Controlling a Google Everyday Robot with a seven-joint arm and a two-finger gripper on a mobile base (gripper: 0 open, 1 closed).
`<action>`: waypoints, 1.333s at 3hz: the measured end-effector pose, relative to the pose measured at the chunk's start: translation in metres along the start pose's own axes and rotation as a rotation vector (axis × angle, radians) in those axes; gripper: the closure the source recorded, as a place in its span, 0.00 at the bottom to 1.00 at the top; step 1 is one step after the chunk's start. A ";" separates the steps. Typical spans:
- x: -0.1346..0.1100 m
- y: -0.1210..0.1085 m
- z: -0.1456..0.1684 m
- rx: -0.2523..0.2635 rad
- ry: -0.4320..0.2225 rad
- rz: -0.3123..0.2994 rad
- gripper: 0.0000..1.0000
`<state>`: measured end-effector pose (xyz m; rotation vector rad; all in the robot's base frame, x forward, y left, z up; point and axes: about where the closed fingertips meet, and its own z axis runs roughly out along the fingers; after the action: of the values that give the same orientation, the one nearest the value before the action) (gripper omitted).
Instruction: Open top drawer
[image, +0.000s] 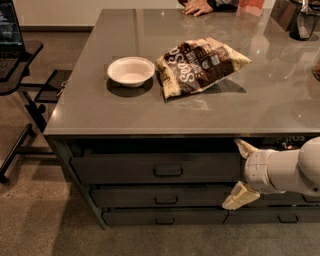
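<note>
The top drawer (125, 169) is a wide dark-grey front just under the counter's edge, and it looks open. Its small loop handle (168, 171) sits at the centre. Two shallower drawers lie below it, a middle one (150, 197) and a bottom one (150, 217). My gripper (242, 173) is at the right end of the top drawer's front, well to the right of the handle. It is open and empty, with one cream finger (245, 149) up and the other down, and it touches nothing that I can see.
On the grey counter (100, 115) stand a white bowl (131, 71) and a brown snack bag (200, 65). A person's hand (198, 7) rests at the far edge. A dark appliance (302, 17) stands at the far right. A black stand (20, 95) is on the left of the floor.
</note>
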<state>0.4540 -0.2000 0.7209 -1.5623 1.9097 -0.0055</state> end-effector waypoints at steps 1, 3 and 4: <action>0.000 0.000 0.000 0.000 0.000 0.000 0.00; 0.006 -0.003 0.021 -0.031 -0.044 0.030 0.00; 0.011 -0.001 0.039 -0.049 -0.064 0.036 0.00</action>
<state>0.4729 -0.1952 0.6857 -1.5416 1.9010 0.1065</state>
